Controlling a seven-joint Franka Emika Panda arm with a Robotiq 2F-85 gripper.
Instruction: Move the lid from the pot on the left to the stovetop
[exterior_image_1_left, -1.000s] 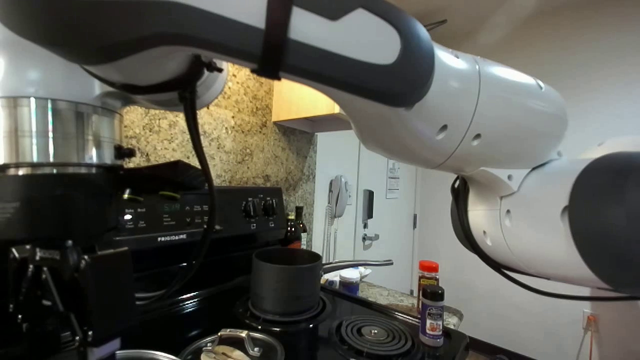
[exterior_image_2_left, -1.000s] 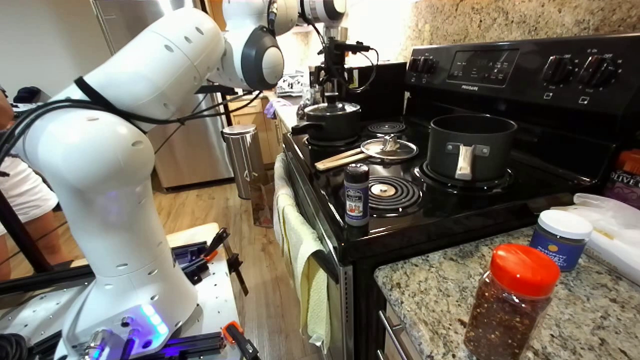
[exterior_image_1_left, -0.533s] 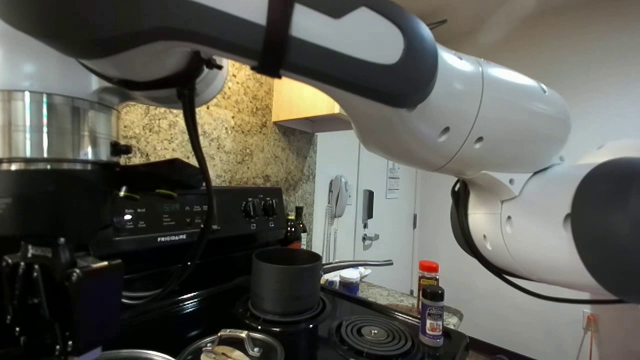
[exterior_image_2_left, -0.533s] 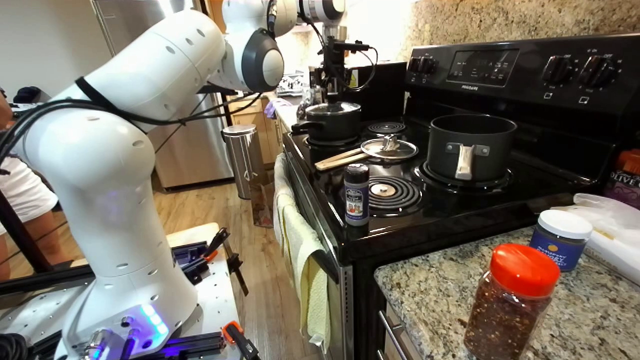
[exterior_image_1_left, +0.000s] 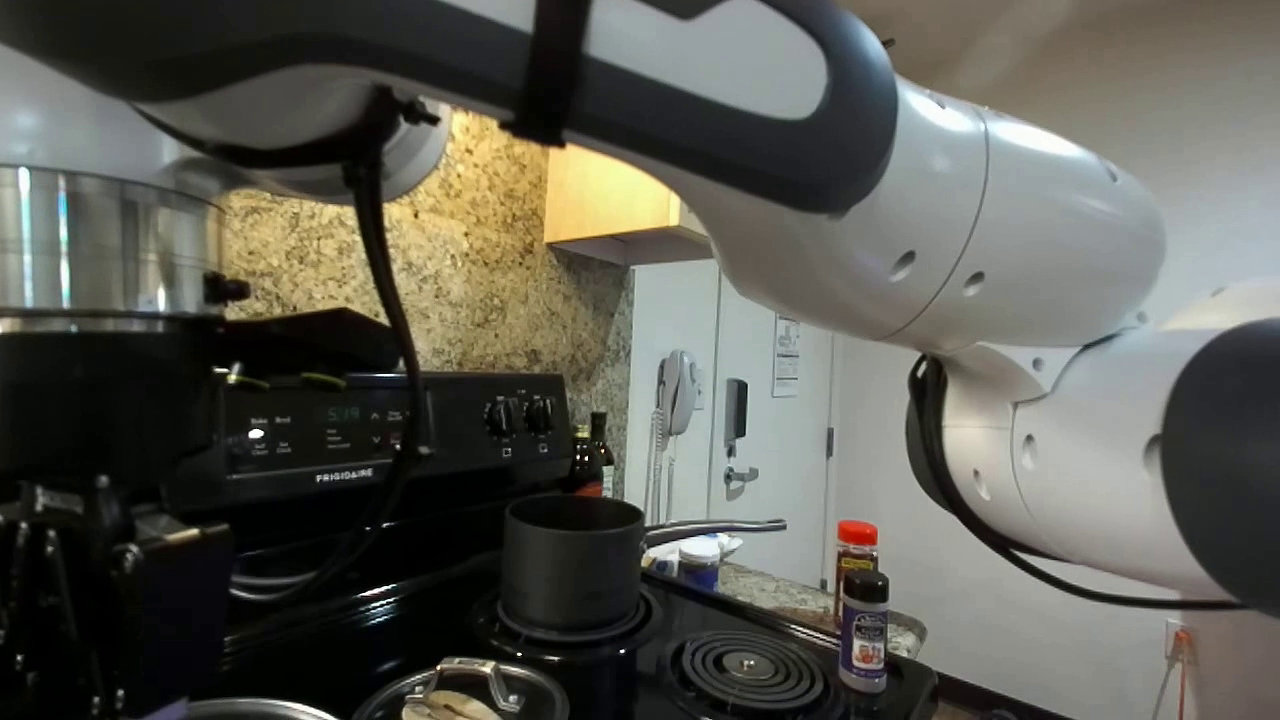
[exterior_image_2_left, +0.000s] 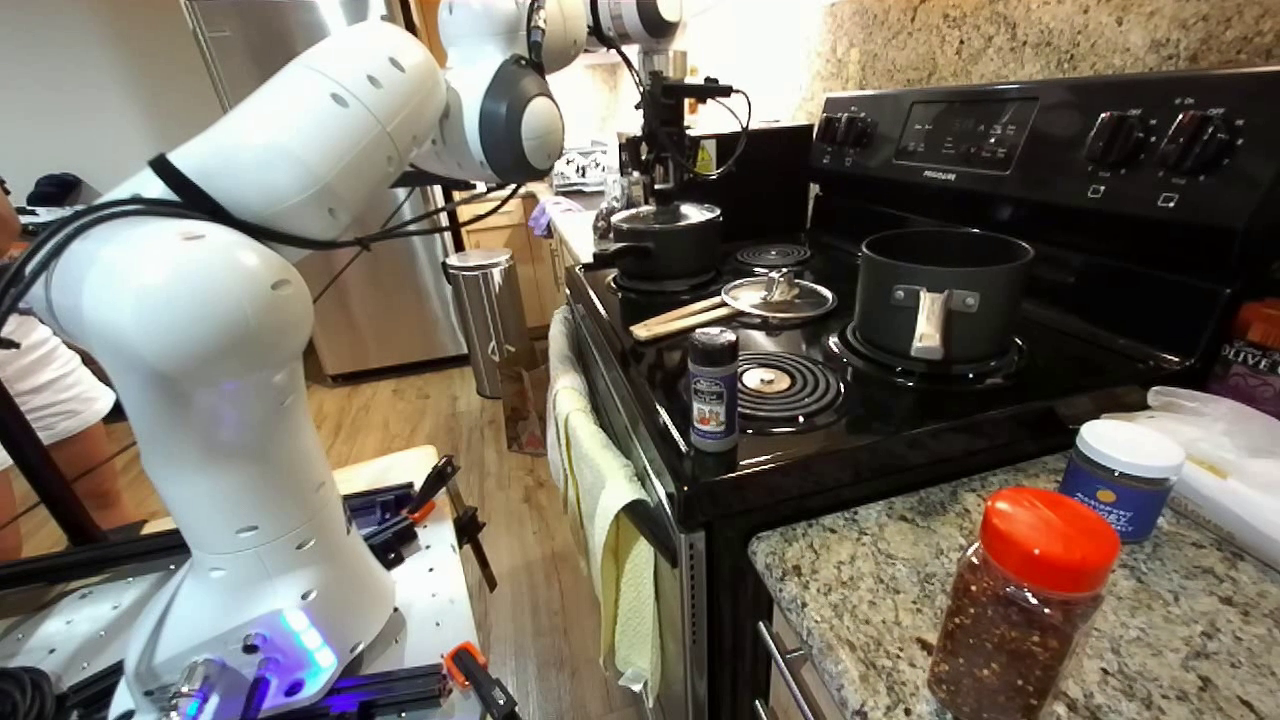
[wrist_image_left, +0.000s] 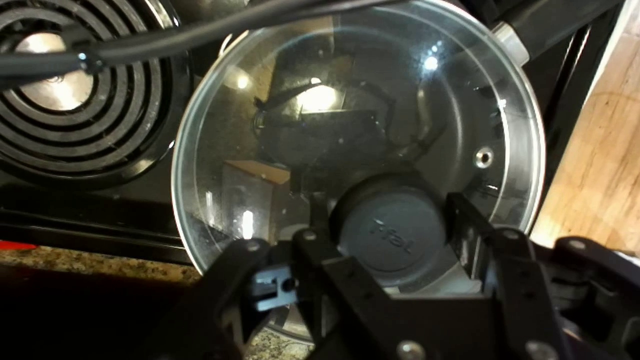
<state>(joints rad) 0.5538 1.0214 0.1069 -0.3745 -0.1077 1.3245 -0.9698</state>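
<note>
The lid (wrist_image_left: 345, 145), clear glass with a silver rim, lies over the dark pot (exterior_image_2_left: 668, 250) at the far left burner; no gap shows between them in an exterior view. Its dark knob (wrist_image_left: 392, 235) is between the two fingers of my gripper (wrist_image_left: 387, 212), which is shut on it. Seen from an exterior view, the gripper (exterior_image_2_left: 664, 187) points straight down above that pot. Only part of the lid's rim (exterior_image_1_left: 262, 708) shows at the bottom of an exterior view. The pot's black handle (wrist_image_left: 560, 30) sticks out at the wrist view's upper right. The stovetop (exterior_image_2_left: 860, 435) is black with coil burners.
Another glass lid (exterior_image_2_left: 800, 300) with wooden utensils (exterior_image_2_left: 680, 320) lies beside the pot. A larger dark pot (exterior_image_2_left: 940, 300) stands on a back burner. A spice bottle (exterior_image_2_left: 713, 390) is at the front edge. A cable (wrist_image_left: 175, 45) crosses the wrist view.
My gripper has shut around the knob. In an exterior view the gripper and lid rim have shifted slightly left. The other lid and larger pot have not moved.
</note>
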